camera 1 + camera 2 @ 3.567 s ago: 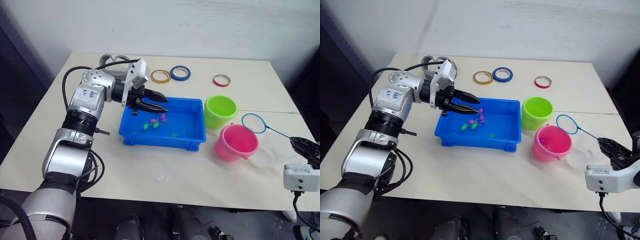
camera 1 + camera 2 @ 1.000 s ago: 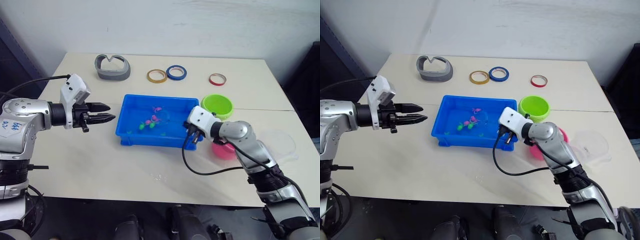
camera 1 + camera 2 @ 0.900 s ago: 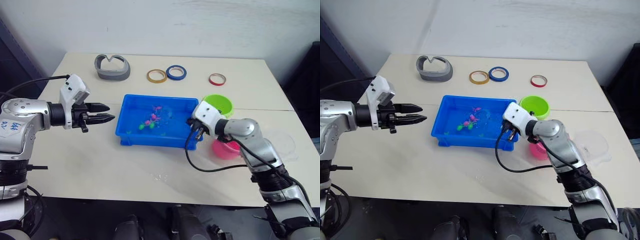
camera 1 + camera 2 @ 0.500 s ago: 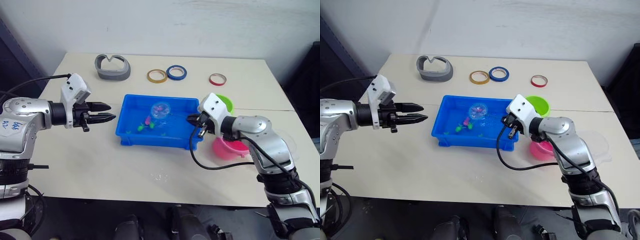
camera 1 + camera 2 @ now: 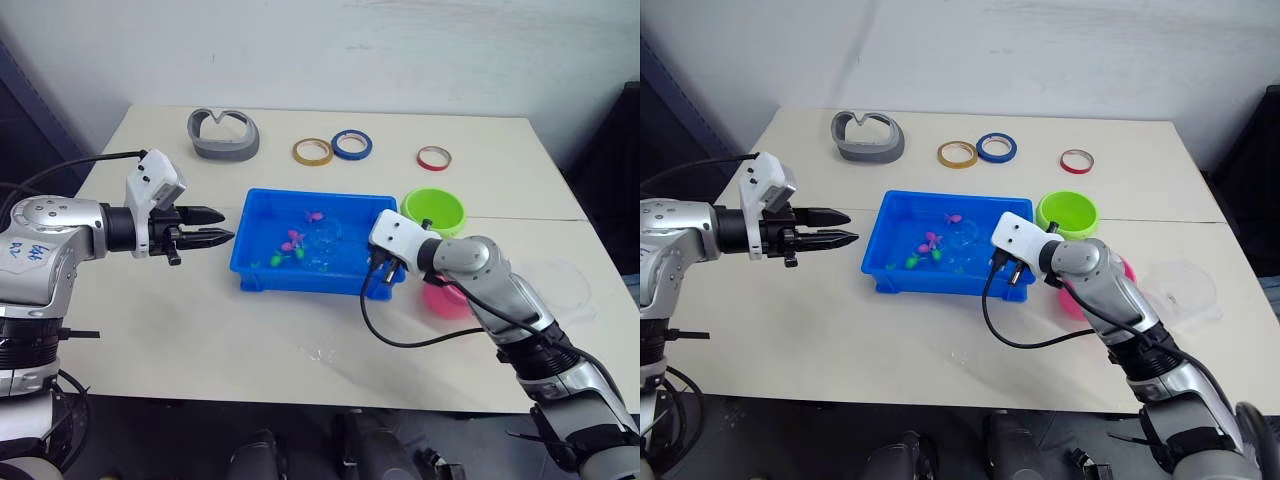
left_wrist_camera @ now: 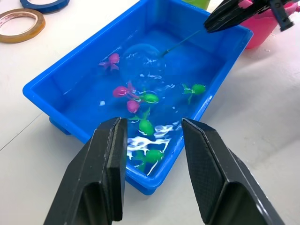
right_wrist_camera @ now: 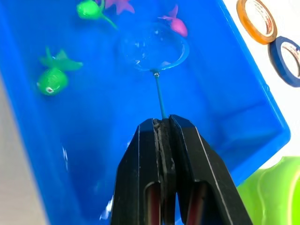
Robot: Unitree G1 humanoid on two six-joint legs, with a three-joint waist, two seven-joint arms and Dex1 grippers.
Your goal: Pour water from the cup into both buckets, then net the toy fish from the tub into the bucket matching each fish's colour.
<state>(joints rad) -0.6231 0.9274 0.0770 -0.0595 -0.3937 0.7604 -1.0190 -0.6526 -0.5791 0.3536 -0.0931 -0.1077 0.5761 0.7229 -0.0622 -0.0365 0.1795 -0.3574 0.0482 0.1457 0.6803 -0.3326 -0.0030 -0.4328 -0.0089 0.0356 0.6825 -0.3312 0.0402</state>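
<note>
The net (image 7: 153, 47) is lying in the water of the tub (image 5: 262, 275) at the frame's centre, its hoop sitting low among the fish (image 6: 140, 101), just beside a pink one. The right claw (image 7: 161, 126) is gripping the net's thin handle, fingers pressed tight together on it, while reaching in over the tub's right end. Green and pink fish are floating mostly left of the hoop.

The green bucket (image 5: 434, 211) is standing just right of the tub's far corner, and the pink bucket (image 5: 447, 300) is sitting nearer the camera, partly hidden behind the right arm. The cup (image 5: 565, 285) is resting on the surface at right of the frame, near the pink bucket.

The left claw (image 5: 212, 226) is hovering over the surface just left of the tub, fingers spread apart and holding nothing, pointing toward the tub.

Along the surface's far edge, an orange tape ring (image 5: 312, 152), a blue ring (image 5: 351, 145) and a red ring (image 5: 434, 158) are lying in a row, with a grey holder (image 5: 222, 134) at upper left.
</note>
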